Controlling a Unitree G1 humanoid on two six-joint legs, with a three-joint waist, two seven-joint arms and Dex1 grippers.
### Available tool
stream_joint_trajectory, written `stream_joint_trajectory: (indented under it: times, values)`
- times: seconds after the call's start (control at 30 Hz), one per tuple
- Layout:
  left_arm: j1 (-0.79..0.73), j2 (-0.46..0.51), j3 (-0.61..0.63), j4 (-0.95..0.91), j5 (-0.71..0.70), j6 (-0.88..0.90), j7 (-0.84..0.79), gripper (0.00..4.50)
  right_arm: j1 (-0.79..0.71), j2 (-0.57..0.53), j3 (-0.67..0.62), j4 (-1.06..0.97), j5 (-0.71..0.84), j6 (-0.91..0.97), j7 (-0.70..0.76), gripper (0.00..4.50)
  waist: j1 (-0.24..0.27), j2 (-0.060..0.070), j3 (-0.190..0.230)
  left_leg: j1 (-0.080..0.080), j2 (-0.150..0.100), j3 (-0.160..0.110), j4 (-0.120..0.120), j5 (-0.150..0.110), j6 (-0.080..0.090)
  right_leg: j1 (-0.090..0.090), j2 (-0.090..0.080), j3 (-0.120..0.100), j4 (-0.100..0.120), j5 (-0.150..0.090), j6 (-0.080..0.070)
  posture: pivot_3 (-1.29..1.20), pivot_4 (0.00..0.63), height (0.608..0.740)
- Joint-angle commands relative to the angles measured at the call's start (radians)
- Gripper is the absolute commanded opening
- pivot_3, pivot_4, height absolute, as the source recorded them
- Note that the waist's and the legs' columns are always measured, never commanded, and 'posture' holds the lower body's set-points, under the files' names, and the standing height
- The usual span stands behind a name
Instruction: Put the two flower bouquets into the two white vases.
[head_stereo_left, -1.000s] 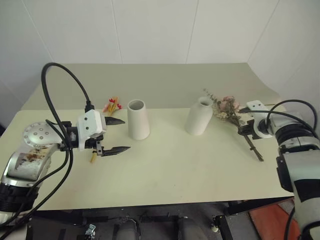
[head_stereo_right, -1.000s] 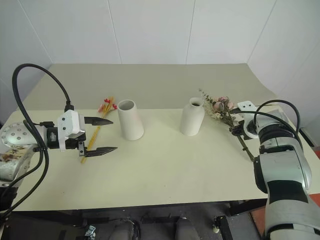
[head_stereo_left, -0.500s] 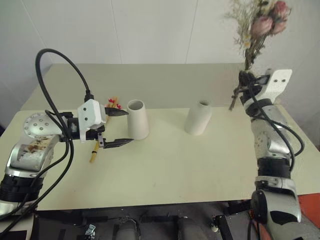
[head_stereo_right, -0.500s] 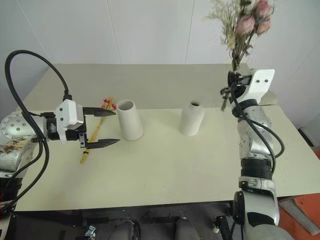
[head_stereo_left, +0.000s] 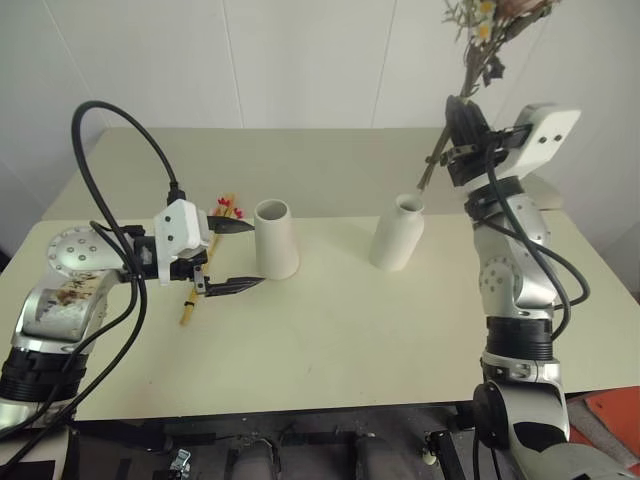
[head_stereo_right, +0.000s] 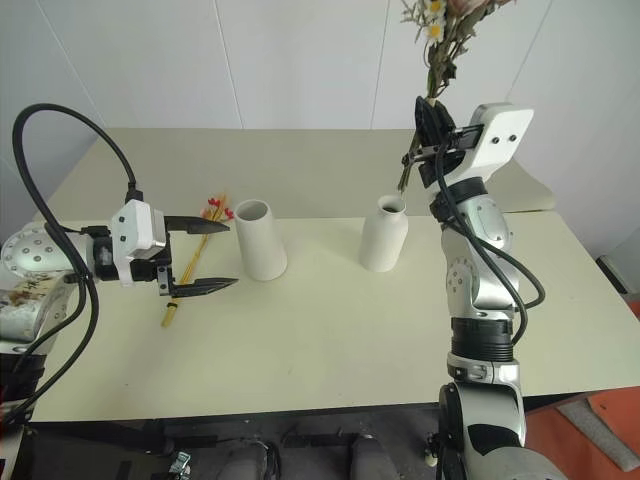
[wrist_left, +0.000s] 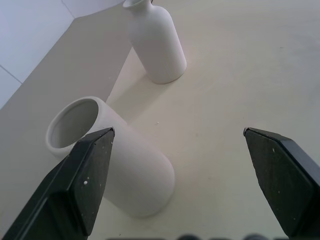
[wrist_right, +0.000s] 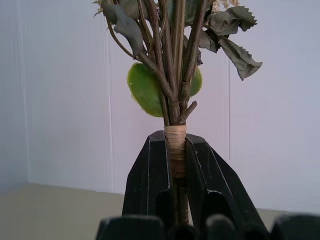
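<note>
Now that our right gripper (wrist_right: 177, 165), clamped on the rose bouquet (head_stereo_right: 432, 60), has swung it up from the table, its stems hang just above the bottle vase (head_stereo_left: 397, 238), ready to lower. Our left gripper (head_stereo_left: 237, 256) waits open beside the cone vase (head_stereo_left: 276, 238), over the yellow sprig (head_stereo_left: 222, 212).

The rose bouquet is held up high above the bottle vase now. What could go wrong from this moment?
1. The bottle vase has a narrow neck, and the rose bouquet has several stems. They may catch on the rim and tip the vase.
2. The right claw pinches only the taped band of the stems, so the bunch may swing or slip while lowering.
3. The open left claw waits close beside the cone vase and might bump it.
</note>
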Motion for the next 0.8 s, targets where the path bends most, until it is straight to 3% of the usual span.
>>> stream_joint_trajectory:
  times: [0.03,0.33,0.57,0.73,0.8]
  values:
    - [0.008,0.03,0.055,-0.037,-0.016,-0.001,0.005,4.5,-0.043,0.001,-0.012,0.038,0.009,-0.035,0.022,0.18,0.0,0.0,0.0,0.0,0.0,0.0,0.0,0.0,0.0,0.0,0.0,0.0,0.0,0.0,0.0,0.0,0.15,0.74]
    - [0.015,0.042,0.06,-0.039,-0.016,0.007,0.008,4.5,-0.018,0.044,-0.001,0.109,-0.009,-0.063,0.04,0.18,0.0,0.0,0.0,0.0,0.0,0.0,0.0,0.0,0.0,0.0,0.0,0.0,0.0,0.0,0.0,0.0,0.15,0.74]
    - [0.016,0.027,0.07,-0.027,0.009,-0.003,0.057,4.5,0.04,0.073,0.0,0.003,0.005,-0.034,0.008,2.57,0.001,0.0,0.0,0.0,0.001,0.0,0.0,0.0,0.0,0.0,0.0,0.0,0.0,0.0,0.0,0.0,0.15,0.74]
    - [-0.103,-0.065,0.067,0.05,0.16,0.099,0.383,4.5,0.205,0.069,0.035,-0.232,0.002,0.09,-0.038,4.35,0.014,0.0,0.0,0.0,0.001,0.0,0.0,0.0,0.0,0.0,0.0,-0.001,0.0,0.0,0.0,0.0,0.15,0.74]
    - [-0.153,-0.09,0.067,0.084,0.2,0.2,0.49,4.5,0.253,0.036,0.055,-0.314,-0.028,0.183,-0.072,4.43,0.017,0.0,0.0,0.0,0.0,0.0,0.001,0.0,0.0,0.0,0.0,0.0,0.001,0.0,0.0,0.0,0.15,0.74]
